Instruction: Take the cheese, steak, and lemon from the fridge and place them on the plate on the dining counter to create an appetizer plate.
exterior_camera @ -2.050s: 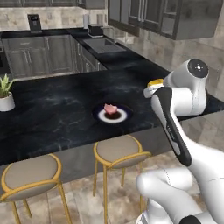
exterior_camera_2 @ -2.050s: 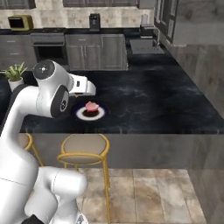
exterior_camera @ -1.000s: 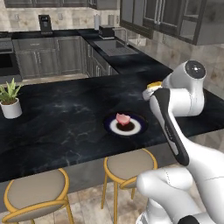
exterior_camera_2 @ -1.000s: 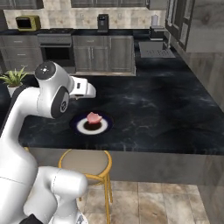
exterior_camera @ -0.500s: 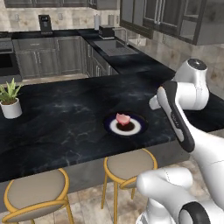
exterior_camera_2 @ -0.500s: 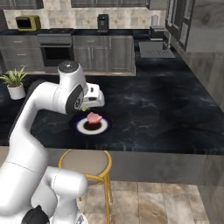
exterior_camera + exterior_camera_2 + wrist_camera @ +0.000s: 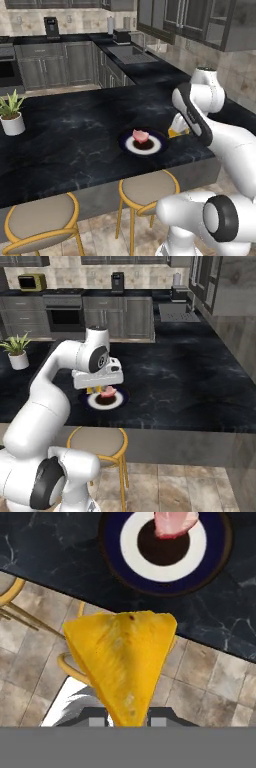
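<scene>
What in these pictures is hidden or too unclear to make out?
- Hand view: the dark finger tips, covered by the yellow-orange cheese wedge.
- Hand view: the pinkish-red steak slab on the blue-rimmed round plate, cut off by the top edge.
- Right base view: the gripper, largely hidden under the white hand.

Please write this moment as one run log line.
gripper: shut on cheese | cheese: beside plate, above counter edge | steak: on plate

Dark grey cabinets (image 7: pixel 60 65) line the back wall beneath a beige tiled backsplash (image 7: pixel 75 22) — a sink (image 7: pixel 129 54) sits just right of them. Gold-legged stools (image 7: pixel 42 227) stand on the tan tiled floor (image 7: pixel 190 486), well in front of the cabinets.
</scene>
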Robot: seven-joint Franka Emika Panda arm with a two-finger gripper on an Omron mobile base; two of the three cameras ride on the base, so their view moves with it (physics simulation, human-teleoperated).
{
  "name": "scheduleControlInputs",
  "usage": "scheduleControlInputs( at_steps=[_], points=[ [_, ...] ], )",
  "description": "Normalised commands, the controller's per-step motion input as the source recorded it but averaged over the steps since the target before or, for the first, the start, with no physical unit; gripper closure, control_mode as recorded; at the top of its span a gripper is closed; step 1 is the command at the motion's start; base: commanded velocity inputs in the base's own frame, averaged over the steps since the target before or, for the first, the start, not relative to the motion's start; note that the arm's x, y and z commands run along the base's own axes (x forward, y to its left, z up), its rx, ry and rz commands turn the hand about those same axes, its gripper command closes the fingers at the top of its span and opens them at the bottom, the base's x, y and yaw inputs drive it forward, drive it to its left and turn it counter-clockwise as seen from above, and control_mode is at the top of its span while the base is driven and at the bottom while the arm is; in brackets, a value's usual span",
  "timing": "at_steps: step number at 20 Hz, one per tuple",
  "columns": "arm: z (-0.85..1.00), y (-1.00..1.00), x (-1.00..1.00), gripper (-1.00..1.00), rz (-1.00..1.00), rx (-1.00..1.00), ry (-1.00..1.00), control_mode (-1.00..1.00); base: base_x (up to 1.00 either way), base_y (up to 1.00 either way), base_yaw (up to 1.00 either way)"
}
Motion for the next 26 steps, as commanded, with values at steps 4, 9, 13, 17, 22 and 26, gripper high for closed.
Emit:
scheduleControlInputs(
  at_steps=[4, 9, 13, 17, 22, 26],
  points=[
    [-0.28, 0.03, 0.48, 1.0, 0.05, -0.02, 0.11, -1.0, 0.0, 0.0, 0.0],
    [-0.26, 0.0, 0.44, 1.0, -0.02, 0.0, 0.0, -1.0, 0.0, 0.0, 0.0],
    [-0.43, 0.0, 0.3, 1.0, -0.08, 0.0, -0.05, -1.0, 0.0, 0.0, 0.0],
    [-0.56, 0.0, 0.18, 1.0, -0.1, 0.0, -0.14, -1.0, 0.0, 0.0, 0.0],
    [-0.36, 0.0, 0.12, 1.0, -0.05, 0.0, -0.04, -1.0, 0.0, 0.0, 0.0],
    [-0.28, 0.0, 0.16, 1.0, -0.02, 0.0, 0.0, -1.0, 0.0, 0.0, 0.0]
  ],
)
